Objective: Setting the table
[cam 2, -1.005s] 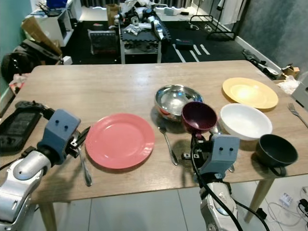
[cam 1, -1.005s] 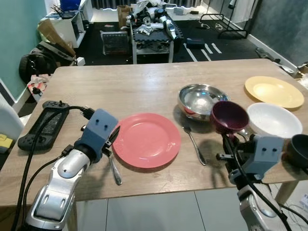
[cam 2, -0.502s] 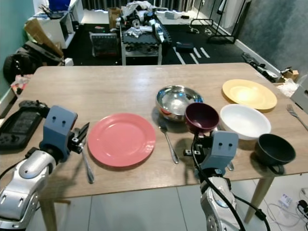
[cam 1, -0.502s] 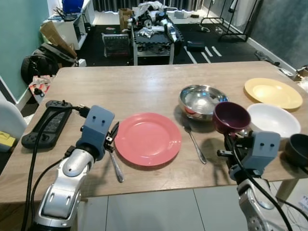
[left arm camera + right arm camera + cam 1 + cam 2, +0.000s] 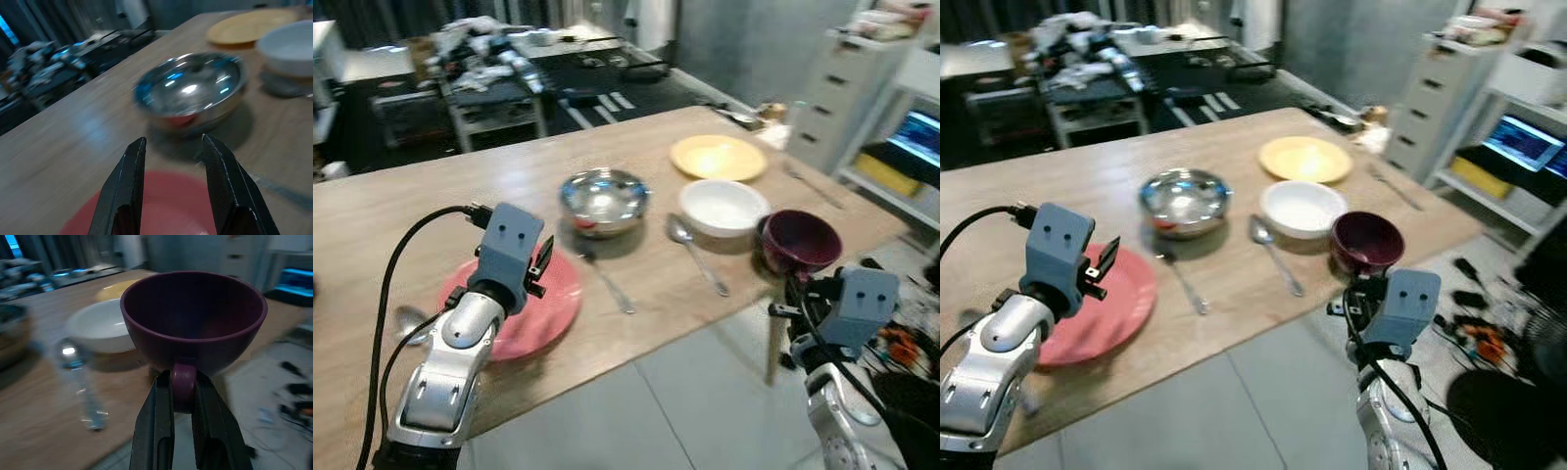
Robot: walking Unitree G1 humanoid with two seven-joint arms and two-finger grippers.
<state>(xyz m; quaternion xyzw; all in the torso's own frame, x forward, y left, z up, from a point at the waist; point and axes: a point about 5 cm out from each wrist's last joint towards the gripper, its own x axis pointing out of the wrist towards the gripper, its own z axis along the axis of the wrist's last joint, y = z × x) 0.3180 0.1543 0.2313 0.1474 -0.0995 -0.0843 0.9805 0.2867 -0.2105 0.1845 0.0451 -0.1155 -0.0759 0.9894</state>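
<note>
My right gripper [image 5: 183,382] is shut on the small handle of a maroon bowl [image 5: 798,243], held upright over the table's near edge. A white bowl [image 5: 723,207] and a yellow plate [image 5: 717,157] lie beyond it. My left gripper [image 5: 171,147] stands open with nothing between its fingers, low over the pink plate [image 5: 548,304] and facing the steel bowl [image 5: 193,93]. A spoon [image 5: 695,253] lies between the steel bowl and the white bowl. Another utensil [image 5: 607,284] lies right of the pink plate.
The wooden table [image 5: 440,196] runs back and left, with tiled floor [image 5: 675,411] in front of its near edge. A drawer unit [image 5: 857,93] and a lit screen [image 5: 915,137] stand at the right. Cluttered racks [image 5: 489,83] stand beyond the table.
The whole view has swung to the right and blurred, so the camera has moved. My right gripper still holds the maroon bowl. My left gripper is now over the pink plate instead of beside it.
</note>
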